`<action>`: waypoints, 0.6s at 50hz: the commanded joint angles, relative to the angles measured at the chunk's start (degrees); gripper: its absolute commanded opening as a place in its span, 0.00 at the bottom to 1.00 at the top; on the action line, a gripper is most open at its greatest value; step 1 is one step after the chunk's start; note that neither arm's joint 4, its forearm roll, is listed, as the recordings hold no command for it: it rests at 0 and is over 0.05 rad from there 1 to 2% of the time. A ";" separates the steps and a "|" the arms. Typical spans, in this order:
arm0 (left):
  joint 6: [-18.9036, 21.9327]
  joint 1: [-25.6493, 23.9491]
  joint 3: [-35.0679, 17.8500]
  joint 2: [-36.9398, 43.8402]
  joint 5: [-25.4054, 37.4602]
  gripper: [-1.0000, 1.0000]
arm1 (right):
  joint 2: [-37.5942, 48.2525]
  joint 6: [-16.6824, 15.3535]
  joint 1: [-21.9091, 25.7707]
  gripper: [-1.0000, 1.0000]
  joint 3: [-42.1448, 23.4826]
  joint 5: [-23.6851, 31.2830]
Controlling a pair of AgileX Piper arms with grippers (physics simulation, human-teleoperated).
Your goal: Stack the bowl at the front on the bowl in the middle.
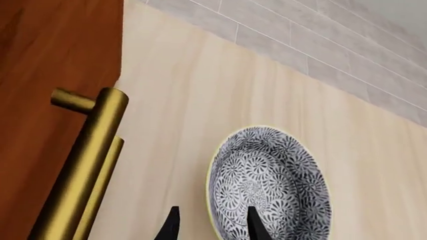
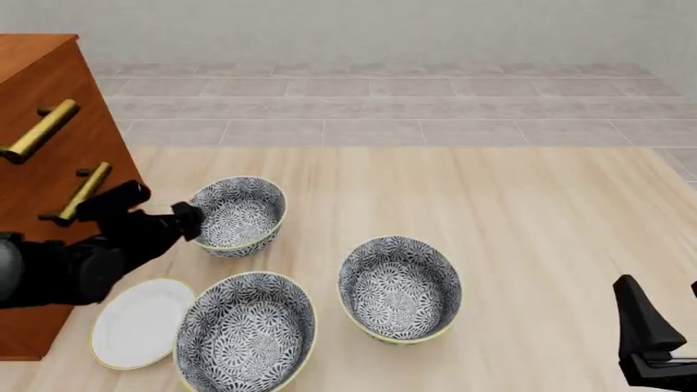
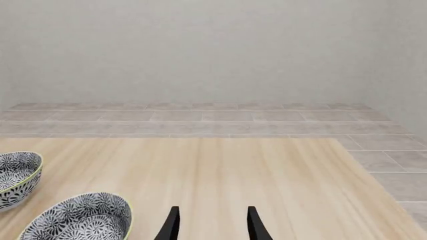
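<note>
Three floral bowls with pale yellow rims stand on the table. The bowl at the front (image 2: 246, 331) is nearest, beside a white plate. The bowl in the middle (image 2: 399, 287) (image 3: 80, 219) sits to its right and a little farther back. A third bowl (image 2: 237, 214) (image 1: 268, 184) (image 3: 16, 177) stands at the back left. My left gripper (image 2: 193, 221) (image 1: 212, 226) is open at this third bowl's left rim, one finger over the rim. My right gripper (image 2: 662, 314) (image 3: 212, 226) is open at the front right, far from all bowls, holding nothing.
A brown wooden cabinet (image 2: 44, 163) (image 1: 53, 75) with brass bar handles (image 2: 42, 129) (image 1: 83, 165) stands at the left, close to my left arm. A flat white plate (image 2: 139, 322) lies at the front left. Beyond the table (image 2: 523, 212) is a tiled floor.
</note>
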 commanded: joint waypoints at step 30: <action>-1.86 -1.53 -4.35 11.36 -3.12 1.00 | 0.00 -0.01 0.00 1.00 0.00 0.00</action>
